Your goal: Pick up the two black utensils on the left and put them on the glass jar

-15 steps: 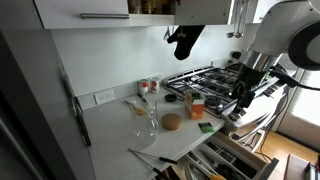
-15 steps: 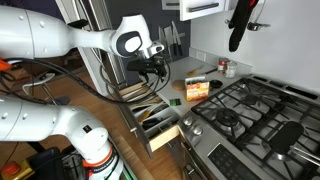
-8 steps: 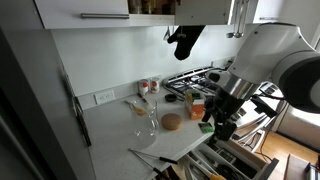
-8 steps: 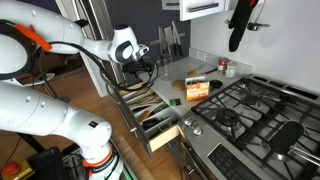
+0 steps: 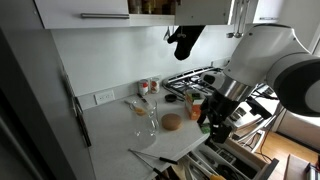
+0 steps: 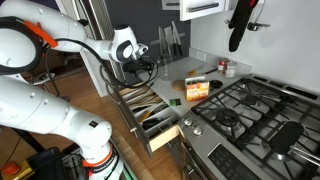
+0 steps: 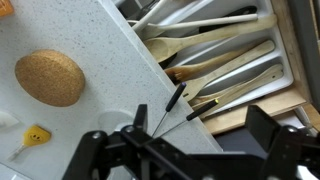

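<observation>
Over the counter edge beside the open drawer point(image 7: 255, 112), your gripper point(image 7: 175, 150) hangs with its jaws spread wide, holding nothing. The two black utensils point(image 7: 173, 102) lie between its fingers point(image 7: 88, 150), right of the cork disc point(image 7: 48, 78).

pale counter point(image 5: 110, 125) beside a gas stove point(image 6: 250, 105), white wall point(image 5: 100, 60) behind, open drawer point(image 6: 163, 136) below, wooden floor point(image 5: 300, 150).

The arm point(image 5: 268, 55) is built of rounded, glossy white shells with dark grey bands at the joints. In an exterior view one link carries an orange ring point(image 6: 40, 34). Just behind the jaws sits the matte black gripper point(image 7: 180, 140), its angular linkage bars spreading to either side of them.
</observation>
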Robot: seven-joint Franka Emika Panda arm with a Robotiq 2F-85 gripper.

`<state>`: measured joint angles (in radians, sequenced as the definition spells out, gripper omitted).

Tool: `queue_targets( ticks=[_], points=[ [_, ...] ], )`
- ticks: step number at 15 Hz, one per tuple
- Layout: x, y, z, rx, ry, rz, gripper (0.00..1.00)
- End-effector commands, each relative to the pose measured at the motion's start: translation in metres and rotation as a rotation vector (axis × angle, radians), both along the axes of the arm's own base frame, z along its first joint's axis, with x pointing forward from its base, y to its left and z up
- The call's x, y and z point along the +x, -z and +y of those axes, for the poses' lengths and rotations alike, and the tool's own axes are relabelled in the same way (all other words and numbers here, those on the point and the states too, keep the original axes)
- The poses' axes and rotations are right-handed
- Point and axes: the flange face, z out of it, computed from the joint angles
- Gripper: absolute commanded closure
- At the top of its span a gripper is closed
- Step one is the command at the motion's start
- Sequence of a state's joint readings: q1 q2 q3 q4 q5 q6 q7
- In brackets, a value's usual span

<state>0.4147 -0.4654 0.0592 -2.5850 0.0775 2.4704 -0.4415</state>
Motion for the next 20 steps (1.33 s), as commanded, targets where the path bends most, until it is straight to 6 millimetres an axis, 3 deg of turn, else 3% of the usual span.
queue_targets(
  ticks=[1, 6, 12, 16, 20],
  points=[
    [0.005, 0.02, 0.012, 0.072, -0.023, -0.028, 0.0],
    [0.013, 0.06, 0.036, 0.154, -0.006, -0.082, 0.0],
    [0.03, 0.102, 0.046, 0.124, 0.014, -0.093, 0.0],
    [0.042, 0.13, 0.04, 0.078, 0.023, -0.114, 0.0],
    [0.061, 0.139, 0.023, 0.043, 0.056, -0.16, 0.0]
  ],
)
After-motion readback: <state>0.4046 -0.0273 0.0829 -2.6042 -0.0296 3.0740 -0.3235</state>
